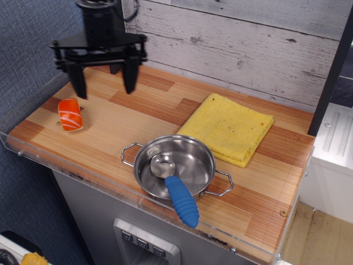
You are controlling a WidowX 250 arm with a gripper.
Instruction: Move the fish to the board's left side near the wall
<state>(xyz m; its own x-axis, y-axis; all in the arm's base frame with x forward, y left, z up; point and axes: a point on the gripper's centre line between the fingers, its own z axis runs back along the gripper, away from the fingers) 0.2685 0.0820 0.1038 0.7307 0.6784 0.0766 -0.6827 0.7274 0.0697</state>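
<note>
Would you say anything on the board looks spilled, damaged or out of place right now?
Nothing stands out. The fish lies intact at the board's left end, the open gripper hangs above it.

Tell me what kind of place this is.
Probably a toy kitchen counter set up for robot testing: a small steel pot with a blue-handled spoon, a toy fish, a yellow cloth, all on a wooden board with a clear rim.
</note>
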